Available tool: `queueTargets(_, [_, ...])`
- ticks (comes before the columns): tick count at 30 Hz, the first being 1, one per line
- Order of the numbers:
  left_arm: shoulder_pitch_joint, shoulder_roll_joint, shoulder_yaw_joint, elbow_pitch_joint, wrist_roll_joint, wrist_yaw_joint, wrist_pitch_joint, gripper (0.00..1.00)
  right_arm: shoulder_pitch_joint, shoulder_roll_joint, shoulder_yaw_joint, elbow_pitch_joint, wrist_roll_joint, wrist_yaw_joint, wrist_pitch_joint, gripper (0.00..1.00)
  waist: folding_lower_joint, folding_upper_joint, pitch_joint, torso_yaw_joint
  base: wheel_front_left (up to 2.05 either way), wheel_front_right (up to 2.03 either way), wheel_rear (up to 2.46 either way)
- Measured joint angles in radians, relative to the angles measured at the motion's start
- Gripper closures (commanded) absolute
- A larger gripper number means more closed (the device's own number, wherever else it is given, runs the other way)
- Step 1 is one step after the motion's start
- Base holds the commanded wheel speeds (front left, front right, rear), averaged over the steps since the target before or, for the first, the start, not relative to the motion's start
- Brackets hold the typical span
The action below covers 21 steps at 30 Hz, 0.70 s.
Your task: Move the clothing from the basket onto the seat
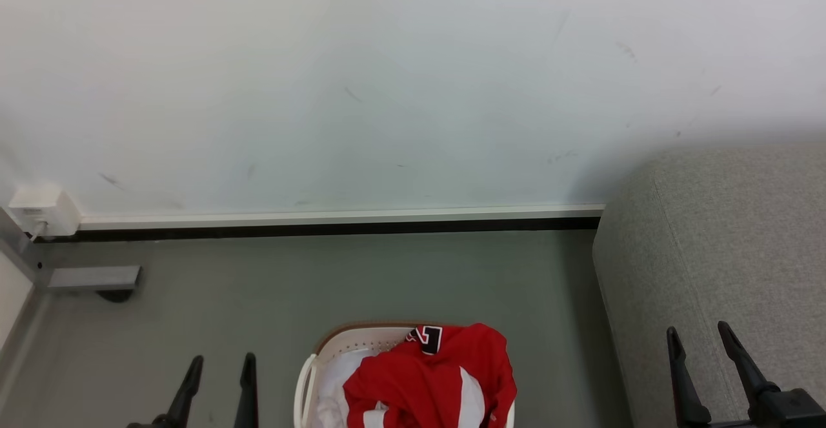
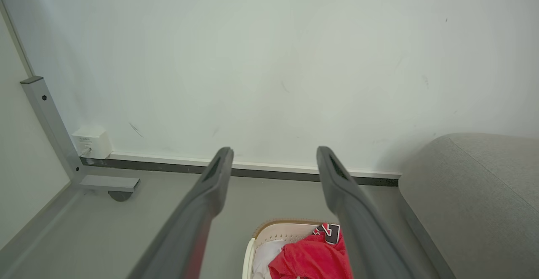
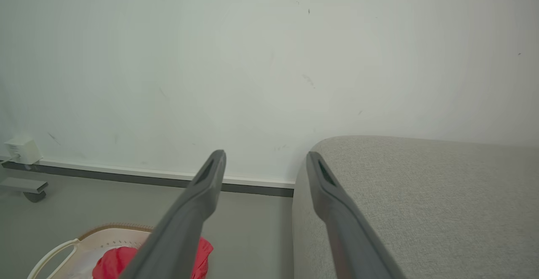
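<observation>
Bright even light, soft shadows, sharp focus

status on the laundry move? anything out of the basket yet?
Done: nothing. The red clothing lies heaped in the basket, on top of a white sheet.
In hand: nothing. The left gripper and right gripper are both open and empty, apart from the basket.
Left: grasp the clothing, lift it out and put it on the grey seat.

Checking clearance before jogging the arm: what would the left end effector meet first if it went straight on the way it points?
Probably the wall just above the baseboard; the left end effector points over the basket, nothing else in line, though depth is unclear.
</observation>
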<state>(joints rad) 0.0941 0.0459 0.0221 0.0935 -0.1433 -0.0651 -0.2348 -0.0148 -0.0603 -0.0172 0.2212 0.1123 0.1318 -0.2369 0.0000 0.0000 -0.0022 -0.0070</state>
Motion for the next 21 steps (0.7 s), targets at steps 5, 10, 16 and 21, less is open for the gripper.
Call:
queueTargets(5, [0.011,0.0,-0.003,-0.002,0.031,0.002,-0.012,0.0,0.001,0.001,-0.004,0.004,-0.024,0.0,-0.01,0.0,0.0001,0.0,0.002,-0.002,0.0,0.0,0.0])
queueTargets(10, [0.016,0.001,-0.004,0.001,0.054,0.004,-0.022,0.0,0.003,0.003,-0.012,0.006,-0.052,0.0,-0.019,0.0,0.0,0.0,0.003,-0.005,0.0,0.0,0.0])
queueTargets(16, [0.019,0.001,-0.007,0.004,0.073,0.004,-0.029,0.0,0.003,0.005,-0.017,0.008,-0.061,0.0,-0.026,0.0,0.0,0.0,0.003,-0.008,0.0,0.0,0.0])
queueTargets(21, [0.019,0.001,-0.011,0.005,0.073,0.004,-0.029,0.0,0.003,0.006,-0.014,0.009,-0.058,0.0,-0.026,0.0,0.0,0.0,0.005,-0.01,0.0,0.0,0.0])
